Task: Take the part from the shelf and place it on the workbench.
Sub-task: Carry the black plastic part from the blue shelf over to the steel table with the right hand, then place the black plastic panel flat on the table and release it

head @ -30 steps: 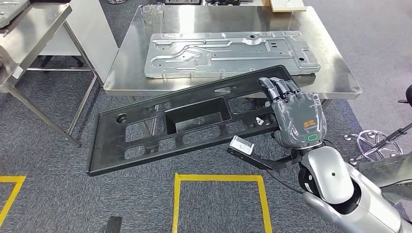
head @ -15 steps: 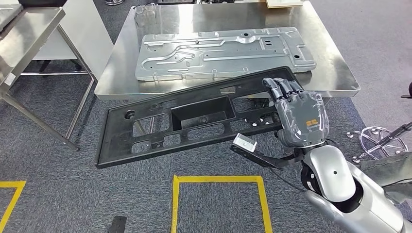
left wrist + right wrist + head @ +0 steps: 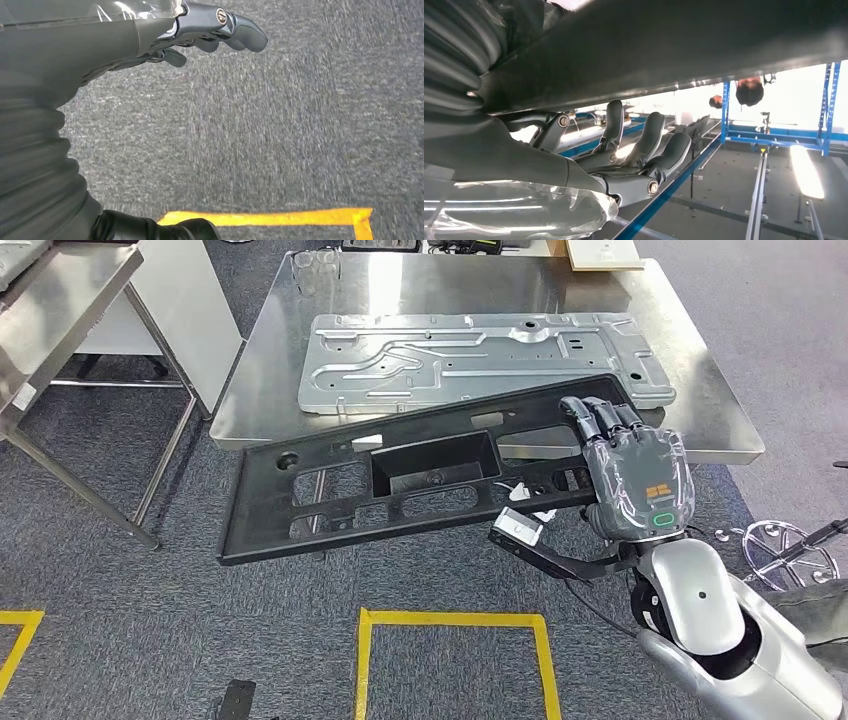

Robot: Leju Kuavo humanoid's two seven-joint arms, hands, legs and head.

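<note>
I have the black panel (image 3: 410,483) in my right hand (image 3: 637,480), held by its right end with the fingers (image 3: 600,418) curled over its upper face. In the right wrist view the panel (image 3: 664,45) runs as a dark slab across the hand (image 3: 574,165), with the fingers (image 3: 649,142) over its upper face, so the hand is clamped on it.

The panel's long axis runs left to right and slightly tilted: the held right end sits higher and farther away, and the free left end drops toward the carpet (image 3: 130,620). Its broad face is turned up toward the head camera, showing several cut-out windows and one deeper rectangular recess near the middle. I cannot make out anything lying in that recess.

The panel hangs in the air in front of the steel workbench (image 3: 720,410). Its right end overlaps the bench's near edge close to the near right corner, while the rest hangs out over the carpet. Whether it touches the bench I cannot tell.

A grey stamped metal plate (image 3: 480,355) lies flat across the middle of the bench, its long axis parallel to the near edge, just beyond the panel.

My left hand (image 3: 165,35) hangs over the carpet (image 3: 300,125) near a yellow floor line (image 3: 270,218), fingers loosely spread with nothing in them.
</note>
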